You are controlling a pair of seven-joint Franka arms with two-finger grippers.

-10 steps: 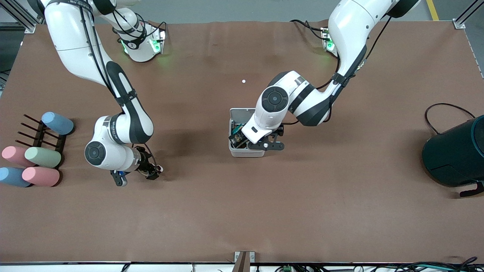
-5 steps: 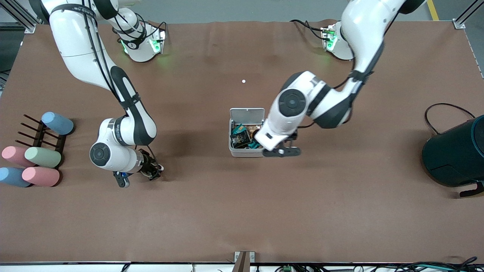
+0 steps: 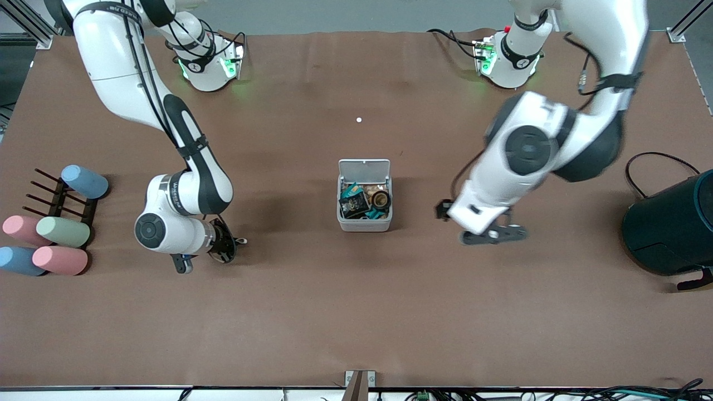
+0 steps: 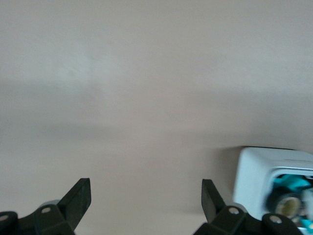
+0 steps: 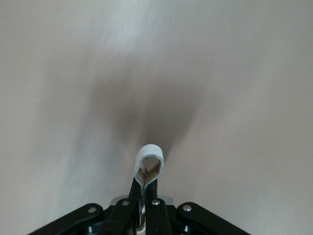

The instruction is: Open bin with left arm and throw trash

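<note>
Beside the bin (image 3: 365, 223), its lid (image 3: 364, 167) standing open, the left gripper (image 3: 490, 235) hovers with fingers apart; the right gripper (image 5: 145, 196) pinches a whitish loop (image 5: 149, 164) pointing straight out past its fingers.

your left gripper (image 3: 490, 235) has pulled away from the bin (image 3: 365, 223) toward the left arm's end of the table, fingers spread, uncovering the trash (image 3: 365, 201) inside. your right gripper (image 3: 223, 250) has turned slightly in place.
</note>
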